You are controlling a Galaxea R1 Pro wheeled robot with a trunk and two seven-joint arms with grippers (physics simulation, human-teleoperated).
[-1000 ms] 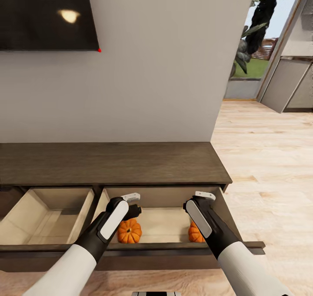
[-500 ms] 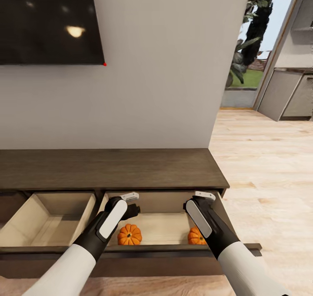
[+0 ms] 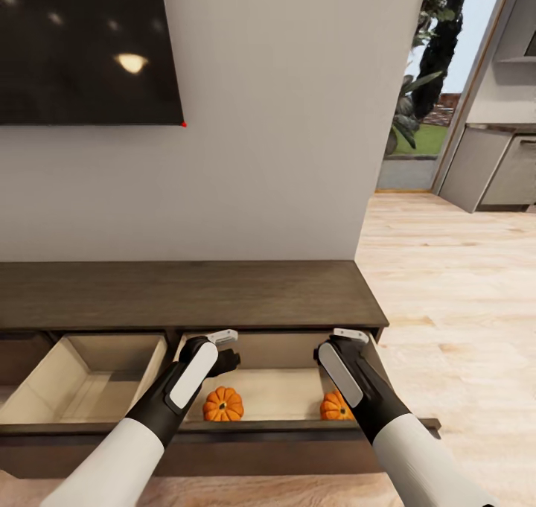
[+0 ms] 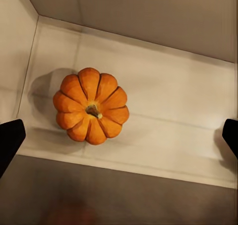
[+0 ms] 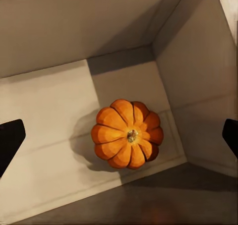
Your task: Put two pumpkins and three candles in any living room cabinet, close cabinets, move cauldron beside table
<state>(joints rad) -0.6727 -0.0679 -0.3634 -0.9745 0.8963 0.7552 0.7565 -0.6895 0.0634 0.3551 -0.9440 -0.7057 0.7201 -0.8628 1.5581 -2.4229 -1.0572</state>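
Observation:
The dark brown cabinet (image 3: 186,295) stands against the wall with two drawers pulled out. In the right drawer (image 3: 283,388) lie two orange pumpkins: one (image 3: 223,404) (image 4: 91,106) at its left end, the other (image 3: 333,406) (image 5: 127,134) in its right corner, partly hidden behind my right arm. My left gripper (image 3: 223,349) (image 4: 120,138) hangs open above the left pumpkin, apart from it. Over the right pumpkin my right gripper (image 3: 344,338) (image 5: 120,137) is also open, holding nothing.
The left drawer (image 3: 89,377) is open with a bare pale interior. A dark TV (image 3: 82,45) hangs on the wall above. Light wood floor (image 3: 461,306) stretches to the right toward a doorway with a plant (image 3: 424,83) and grey kitchen units (image 3: 499,172).
The whole picture has shifted down a little, so the camera has moved. Both pumpkins rest where they were in the drawer, and both arms hold the same pose.

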